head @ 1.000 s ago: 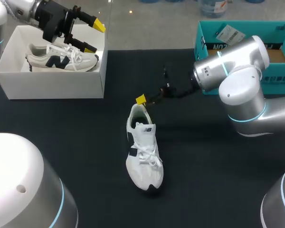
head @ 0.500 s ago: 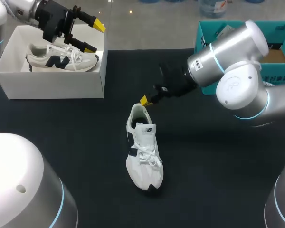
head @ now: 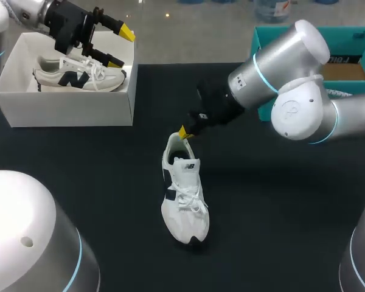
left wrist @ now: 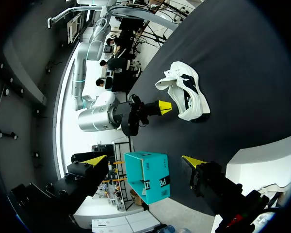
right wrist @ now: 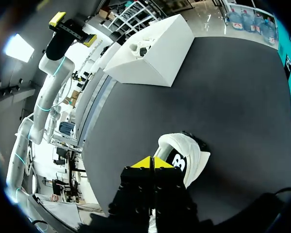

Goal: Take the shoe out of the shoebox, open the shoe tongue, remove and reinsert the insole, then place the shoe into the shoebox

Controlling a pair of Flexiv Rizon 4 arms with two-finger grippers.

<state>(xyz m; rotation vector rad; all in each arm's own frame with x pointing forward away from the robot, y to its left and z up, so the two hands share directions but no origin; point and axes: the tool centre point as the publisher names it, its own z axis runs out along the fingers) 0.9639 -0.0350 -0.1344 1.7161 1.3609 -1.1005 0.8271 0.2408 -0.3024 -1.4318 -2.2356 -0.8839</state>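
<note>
The right arm (head: 274,73) has swung further in over the desk (head: 280,207) since the earlier frames. Its elbow is now higher and more toward the middle, and its yellow tips have come down to the heel of the shoe (head: 184,188). The left arm (head: 67,27) and the shoe have not moved.

The shoe stands on its sole near the middle of the desk, well apart from the shoebox (head: 67,112) at the far left corner. Its long axis runs from the far edge to the near edge, only a little slanted. The toe points to the near edge, the heel to the far edge, and the opening faces up.

The right jaws are pressed together with nothing between them. In the right wrist view they are just above the heel collar, but I cannot tell if they touch it. The left jaws are spread wide and hang over the shoebox, in which a second shoe (head: 79,76) lies. A teal box (head: 362,42) stands at the far right corner.

I judge that the shoe is already taken out, and that the step in hand is the approach to open the tongue. The next move probably needs the right jaws to go forward over the opening toward the tongue, to part a little, and to pinch it without pushing the light shoe along the desk.
</note>
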